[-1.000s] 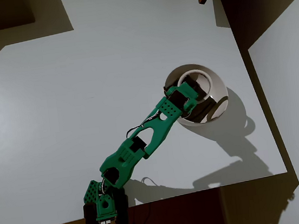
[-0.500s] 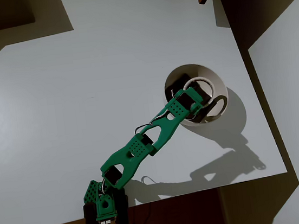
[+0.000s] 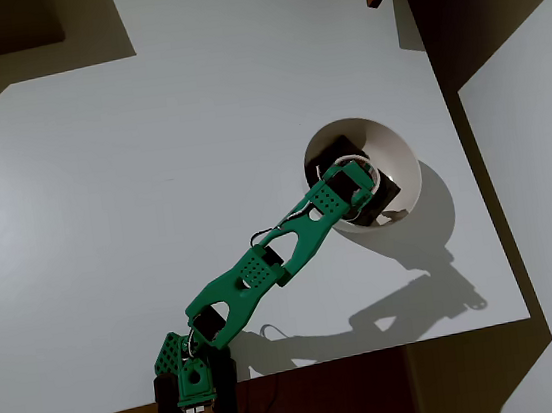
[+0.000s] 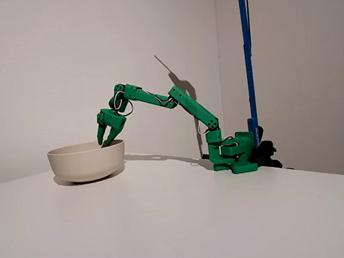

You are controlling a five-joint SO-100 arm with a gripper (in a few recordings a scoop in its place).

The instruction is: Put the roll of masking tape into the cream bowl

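Green arm reaching from the near counter (image 3: pixel 146 132) edge out to the cream bowl (image 3: pixel 397 151), in the overhead view. Tool (image 4: pixel 106 139) hanging over the bowl (image 4: pixel 71 164) in the fixed view, fingertips dipped just below the rim, fingers spread narrowly with a gap between them. Nothing seen clamped between them. Roll of masking tape (image 3: pixel 356 161) possibly the thin pale arc peeking out beside the wrist inside the bowl, overhead view; mostly hidden under the green wrist, so hard to say. Dark patch on the bowl's inner left side. Bowl upright on the white counter, towards its right edge in the overhead view.
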